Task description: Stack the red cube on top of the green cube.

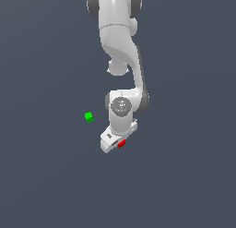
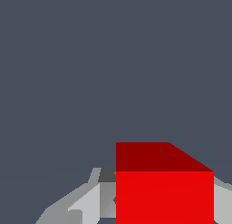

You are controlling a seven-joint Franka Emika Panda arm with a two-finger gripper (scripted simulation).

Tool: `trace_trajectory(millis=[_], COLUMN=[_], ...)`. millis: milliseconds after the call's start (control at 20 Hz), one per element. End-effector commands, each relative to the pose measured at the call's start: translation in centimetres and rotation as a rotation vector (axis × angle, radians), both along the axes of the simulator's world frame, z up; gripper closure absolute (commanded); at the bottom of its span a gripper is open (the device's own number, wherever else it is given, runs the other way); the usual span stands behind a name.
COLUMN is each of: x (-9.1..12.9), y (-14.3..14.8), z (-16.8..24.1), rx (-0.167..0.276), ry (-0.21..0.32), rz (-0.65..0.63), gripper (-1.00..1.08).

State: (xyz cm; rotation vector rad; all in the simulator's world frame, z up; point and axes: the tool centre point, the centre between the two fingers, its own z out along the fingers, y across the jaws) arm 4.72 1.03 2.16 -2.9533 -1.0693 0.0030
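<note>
Flat slate-grey worktop [image 1: 41,176] fills both views, unmarked, no edge in sight. Exterior view, from its left: green cube [image 1: 89,117] sits alone on the grey surface, tiny, apart from everything else. Next across, the white arm [image 1: 119,38] drops in from the top edge, bends at a grey round joint, and ends in the gripper [image 1: 116,144], which sits lower in the picture than the green cube and toward the exterior view's right of it. Red cube [image 1: 121,143] shows at the gripper's tip, touching the white body, only a small red patch visible. Red and green cubes are well apart, with part of the white gripper between them. Wrist view: red cube [image 2: 164,191] looms large, darker top face and bright front face, with pale grey fingers [image 2: 86,205] close against it on one side and a sliver of another on the far side. Fingers closed around the red cube, gripping it. Green cube not seen from the wrist.
</note>
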Motion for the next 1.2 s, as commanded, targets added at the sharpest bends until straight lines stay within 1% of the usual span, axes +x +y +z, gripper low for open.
trace_trajectory(millis=[0, 200, 500, 700, 900, 1150], x=[0.0, 0.0, -0.1, -0.1, 0.0, 0.0], y=[0.0, 0.0, 0.0, 0.0, 0.0, -0.1], z=[0.6, 2.3, 6.6, 8.7, 9.7, 9.7], rx=[0.000, 0.000, 0.000, 0.000, 0.000, 0.000], ry=[-0.001, -0.001, -0.002, -0.002, -0.002, -0.003], rz=[0.000, 0.000, 0.000, 0.000, 0.000, 0.000], gripper=[1.08, 1.08, 1.08, 1.08, 1.08, 1.08])
